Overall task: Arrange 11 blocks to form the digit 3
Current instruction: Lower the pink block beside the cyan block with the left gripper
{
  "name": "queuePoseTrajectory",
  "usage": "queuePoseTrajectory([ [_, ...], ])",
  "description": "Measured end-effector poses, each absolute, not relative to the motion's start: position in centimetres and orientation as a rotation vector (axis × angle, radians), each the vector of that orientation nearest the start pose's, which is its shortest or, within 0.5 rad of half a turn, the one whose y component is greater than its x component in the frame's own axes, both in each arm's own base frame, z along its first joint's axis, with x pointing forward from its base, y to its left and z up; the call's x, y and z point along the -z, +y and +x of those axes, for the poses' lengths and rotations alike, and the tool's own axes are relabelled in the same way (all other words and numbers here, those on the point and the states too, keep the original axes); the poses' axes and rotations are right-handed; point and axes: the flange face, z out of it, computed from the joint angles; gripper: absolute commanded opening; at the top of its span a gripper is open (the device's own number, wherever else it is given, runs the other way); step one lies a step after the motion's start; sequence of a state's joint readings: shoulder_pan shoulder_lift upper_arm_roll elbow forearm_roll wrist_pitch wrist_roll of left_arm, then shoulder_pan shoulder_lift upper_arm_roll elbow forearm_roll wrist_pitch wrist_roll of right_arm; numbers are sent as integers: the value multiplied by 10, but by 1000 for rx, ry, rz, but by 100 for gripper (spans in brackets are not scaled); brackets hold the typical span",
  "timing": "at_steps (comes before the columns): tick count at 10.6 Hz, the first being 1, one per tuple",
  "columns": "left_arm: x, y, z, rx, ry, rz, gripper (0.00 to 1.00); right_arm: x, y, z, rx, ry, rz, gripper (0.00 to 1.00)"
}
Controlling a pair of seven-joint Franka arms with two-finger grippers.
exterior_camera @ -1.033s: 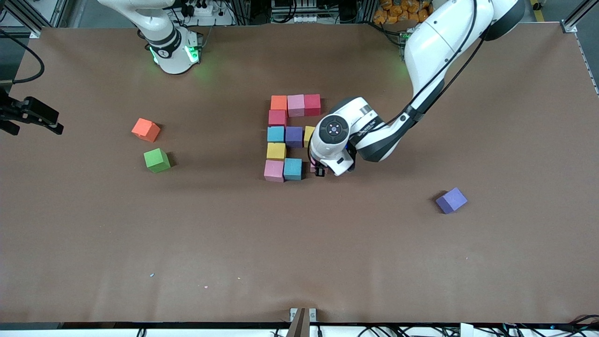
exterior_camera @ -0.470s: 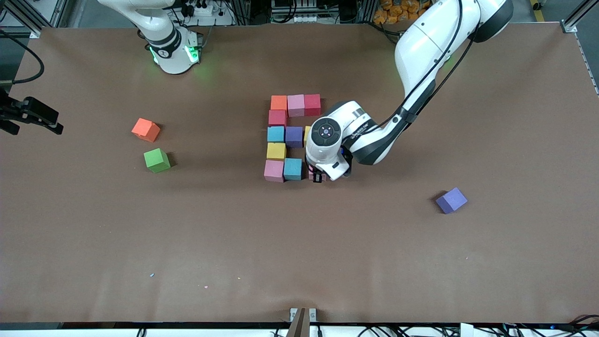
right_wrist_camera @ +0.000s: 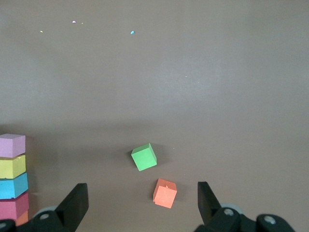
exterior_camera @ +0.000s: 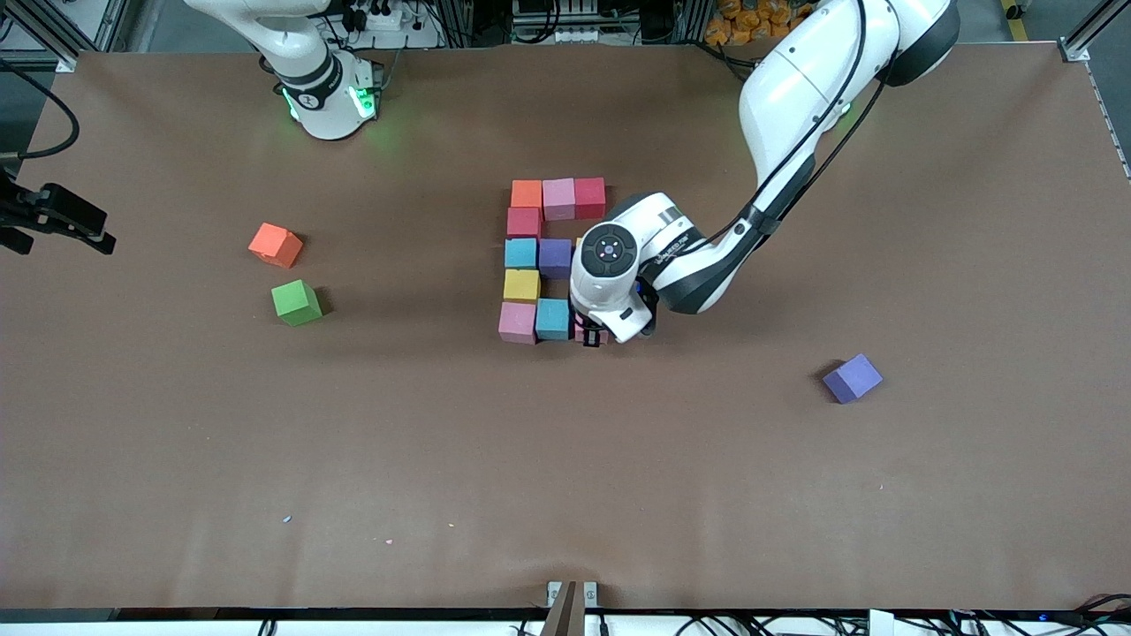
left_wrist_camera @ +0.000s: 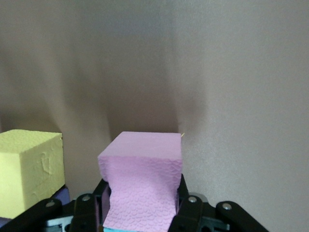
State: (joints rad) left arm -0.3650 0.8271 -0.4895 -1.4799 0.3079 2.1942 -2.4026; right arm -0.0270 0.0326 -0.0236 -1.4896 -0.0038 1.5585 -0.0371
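Coloured blocks form a partial figure mid-table: orange (exterior_camera: 527, 193), pink (exterior_camera: 558, 198) and red (exterior_camera: 590, 197) in the row farthest from the front camera, a red one (exterior_camera: 523, 222), light blue (exterior_camera: 520, 253) and purple (exterior_camera: 555, 257), yellow (exterior_camera: 521, 284), then pink (exterior_camera: 517, 321) and light blue (exterior_camera: 553, 319). My left gripper (exterior_camera: 590, 336) (left_wrist_camera: 141, 208) is shut on a pink block (left_wrist_camera: 142, 179), low beside that nearest light blue block. Another yellow block (left_wrist_camera: 31, 169) sits beside it, mostly hidden under the left wrist. High over the table, my right gripper (right_wrist_camera: 140, 203) waits open with nothing in it.
A loose orange cube (exterior_camera: 276, 245) (right_wrist_camera: 164, 193) and a green cube (exterior_camera: 297, 302) (right_wrist_camera: 144, 156) lie toward the right arm's end. A loose purple cube (exterior_camera: 853, 378) lies toward the left arm's end. A brownish-grey mount (exterior_camera: 55, 218) juts in at the table's edge.
My left gripper has carried the pink block sideways toward the right arm's end, closing up to the nearest light blue block. The right arm has not moved.
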Motion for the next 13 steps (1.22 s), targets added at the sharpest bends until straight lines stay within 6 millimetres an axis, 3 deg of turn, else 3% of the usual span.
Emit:
queuePoseTrajectory([
  [13,-212,-494,516,-178,-2115,-2280,39,-639,-35,565,44,42,-3148,100],
])
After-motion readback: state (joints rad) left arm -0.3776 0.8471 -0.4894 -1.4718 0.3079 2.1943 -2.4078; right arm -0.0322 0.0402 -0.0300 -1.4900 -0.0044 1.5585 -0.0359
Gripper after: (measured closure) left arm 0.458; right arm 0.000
